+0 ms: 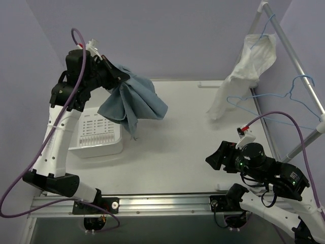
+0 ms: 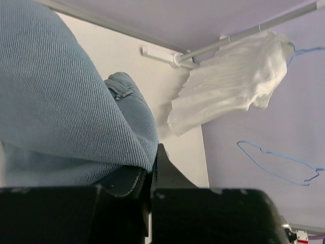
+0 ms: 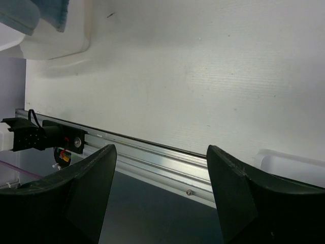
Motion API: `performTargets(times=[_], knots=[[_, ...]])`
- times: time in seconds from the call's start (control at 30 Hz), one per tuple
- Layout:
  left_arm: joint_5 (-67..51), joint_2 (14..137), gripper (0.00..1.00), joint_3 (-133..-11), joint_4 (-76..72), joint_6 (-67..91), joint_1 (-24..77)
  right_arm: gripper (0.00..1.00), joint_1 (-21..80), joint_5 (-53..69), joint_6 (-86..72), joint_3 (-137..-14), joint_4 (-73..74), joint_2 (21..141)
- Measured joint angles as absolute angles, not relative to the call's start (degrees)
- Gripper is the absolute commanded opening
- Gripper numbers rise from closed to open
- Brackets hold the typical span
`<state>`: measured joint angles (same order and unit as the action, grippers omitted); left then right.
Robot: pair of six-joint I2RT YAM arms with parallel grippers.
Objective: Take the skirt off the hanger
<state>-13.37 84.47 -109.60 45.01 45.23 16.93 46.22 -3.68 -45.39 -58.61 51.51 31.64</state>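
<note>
Robot lab (arms (image 1: 56, 137) on aluminium rail (image 1: 167, 202))

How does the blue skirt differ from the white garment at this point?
The blue skirt is bunched in the left gripper, off any hanger; the white garment hangs from a blue hanger on the rack. The skirt dangles at left above the white basket; the garment is far right. Both droop in loose folds.

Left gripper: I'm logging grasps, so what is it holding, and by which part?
The left gripper is shut on the blue skirt, pinching bunched fabric at its upper end; the rest hangs down. The right gripper is open, holding nothing.
</note>
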Motion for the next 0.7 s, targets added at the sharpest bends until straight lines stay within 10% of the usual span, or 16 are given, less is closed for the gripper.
performTargets(times=[0.37,0.7], knots=[[-24.05,88.2,0.02,-125.62,52.51,41.21,-6.28,0.67,46.22,-3.01,-44.71,-56.77,49.71,33.26],[-28.32,86.04,0.02,-113.38,51.62,41.21,-13.23,0.67,46.22,-2.76,-43.2,-56.71,48.53,35.48]])
